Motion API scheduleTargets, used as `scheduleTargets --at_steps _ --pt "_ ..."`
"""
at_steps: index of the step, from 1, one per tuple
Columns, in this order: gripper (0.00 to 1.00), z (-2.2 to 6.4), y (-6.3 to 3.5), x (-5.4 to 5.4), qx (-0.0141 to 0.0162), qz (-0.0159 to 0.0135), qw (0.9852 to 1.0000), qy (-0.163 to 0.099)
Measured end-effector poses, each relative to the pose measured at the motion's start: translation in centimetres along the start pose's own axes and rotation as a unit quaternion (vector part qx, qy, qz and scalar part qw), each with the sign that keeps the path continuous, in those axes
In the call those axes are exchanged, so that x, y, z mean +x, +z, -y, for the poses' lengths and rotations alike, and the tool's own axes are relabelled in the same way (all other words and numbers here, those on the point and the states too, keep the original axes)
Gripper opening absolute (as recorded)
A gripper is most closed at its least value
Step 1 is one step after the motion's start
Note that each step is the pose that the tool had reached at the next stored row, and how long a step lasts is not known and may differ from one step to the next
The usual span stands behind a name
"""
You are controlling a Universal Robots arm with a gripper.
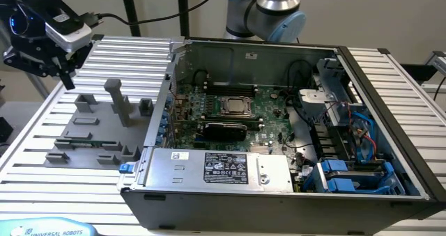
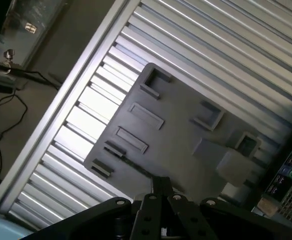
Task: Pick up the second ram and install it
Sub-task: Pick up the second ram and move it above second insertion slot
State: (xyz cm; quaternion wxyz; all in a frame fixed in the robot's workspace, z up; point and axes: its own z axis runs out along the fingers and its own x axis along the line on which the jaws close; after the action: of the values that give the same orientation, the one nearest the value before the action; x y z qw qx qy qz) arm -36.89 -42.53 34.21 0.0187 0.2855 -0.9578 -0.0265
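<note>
Exterior view: the gripper hangs in the air over the far corner of the grey holder plate, its claw pinched tight and gripping nothing. The second ram sits in a slot close to the plate's near edge, well apart from the claw. The open computer case stands just beside the plate on the exterior view's right, with the motherboard inside it. In the wrist view the closed fingers point down at the plate's blocks and slots.
</note>
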Motion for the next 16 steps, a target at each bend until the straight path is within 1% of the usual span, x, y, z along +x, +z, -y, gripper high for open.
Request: scheduleTargets --at_steps 2,4,6,8,12,14,16 --pt "0.11 0.00 0.09 0.00 0.0004 -0.0011 0.9998 -0.018" --pt "0.11 0.01 0.18 0.00 0.0008 -0.0022 0.9993 -0.036" --pt "0.11 0.01 0.27 0.00 0.0011 -0.0033 0.9985 -0.054" --pt "0.11 0.02 0.36 -0.01 0.0015 -0.0045 0.9974 -0.073" --pt "0.11 0.03 0.54 -0.01 0.0023 -0.0067 0.9940 -0.109" --pt "0.11 0.04 0.63 -0.01 0.0026 -0.0078 0.9919 -0.127" --pt "0.11 0.04 0.72 -0.02 0.0030 -0.0089 0.9894 -0.145"
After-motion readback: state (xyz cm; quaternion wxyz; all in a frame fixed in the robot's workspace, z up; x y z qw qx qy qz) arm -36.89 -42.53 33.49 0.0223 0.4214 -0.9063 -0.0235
